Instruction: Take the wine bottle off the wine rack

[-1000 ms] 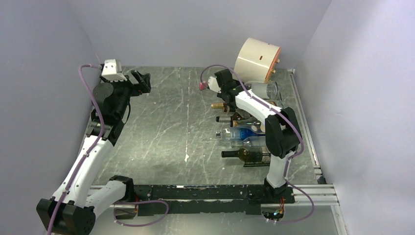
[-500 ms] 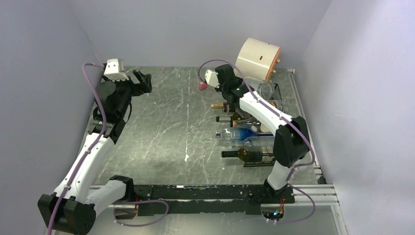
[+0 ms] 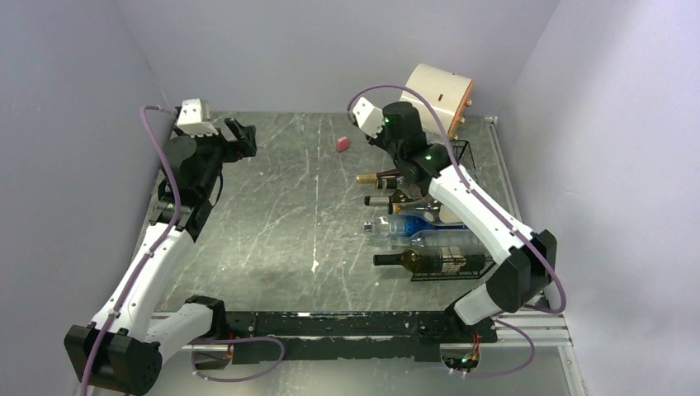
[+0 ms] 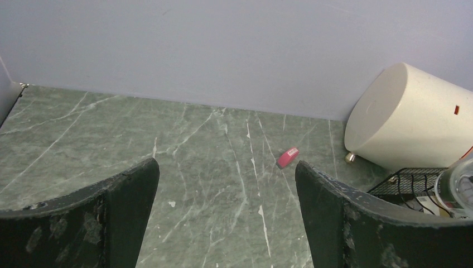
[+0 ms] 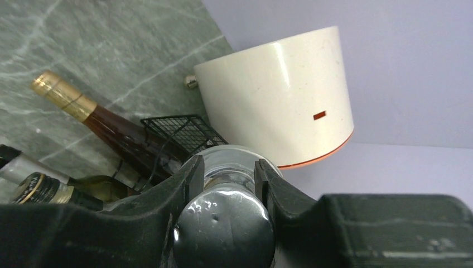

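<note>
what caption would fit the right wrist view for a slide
Right gripper shut on a glass bottle by its neck, cream drum and black wine rack behind

Black wine rack [image 5: 184,131], cream drum [image 5: 279,95]

Clear wine bottle [image 5: 225,223] with shiny silver cap, neck clamped in the right gripper [image 5: 228,167], close to the black thin-wire wine rack [image 5: 184,131].

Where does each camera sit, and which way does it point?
Top external: high behind the arms, looking down on the table; left arm and right arm show.
Left wrist: on the left arm, facing the back wall; the open left gripper frames the bottom.
Right wrist: on the right arm, facing the cream drum; the right gripper clamps the neck of a clear bottle.
Shared: the cream drum, in all three.
</note>
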